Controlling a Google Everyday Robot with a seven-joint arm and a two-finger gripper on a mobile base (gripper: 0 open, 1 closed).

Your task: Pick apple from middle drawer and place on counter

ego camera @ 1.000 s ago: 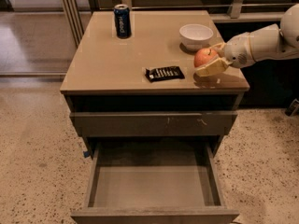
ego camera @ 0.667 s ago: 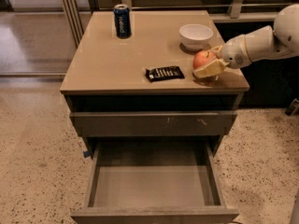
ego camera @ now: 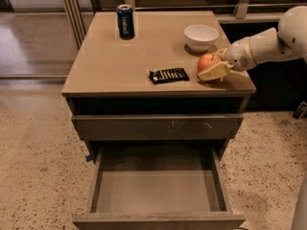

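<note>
**Apple at the counter's right edge, between the gripper's fingers**

The gripper (ego camera: 212,67) is over the counter (ego camera: 120,61), close to the right edge and not far from the front right corner. Its two pale fingers are opening around the apple (ego camera: 206,61), one on the front side and one behind. The apple sits low, at or just above the counter top. I cannot tell if it is touching yet.

The middle drawer (ego camera: 156,195) is pulled out below, and nothing is in it. So the job looks nearly done. What is left is to finish letting go.

Here is what could go wrong. An apple is round, so it can roll. If the fingers open wider while it is a little off the top, it could drop, bounce and roll over the right edge to the floor (ego camera: 33,166). If the fingers brush it on the way out, they could push it. The white bowl (ego camera: 201,35) is just behind it, toward the back right corner. The dark snack bar (ego camera: 168,74) lies near the front edge, to the left. A rolling apple could bump either one. The can (ego camera: 125,20), near the back edge, is well away.
</note>
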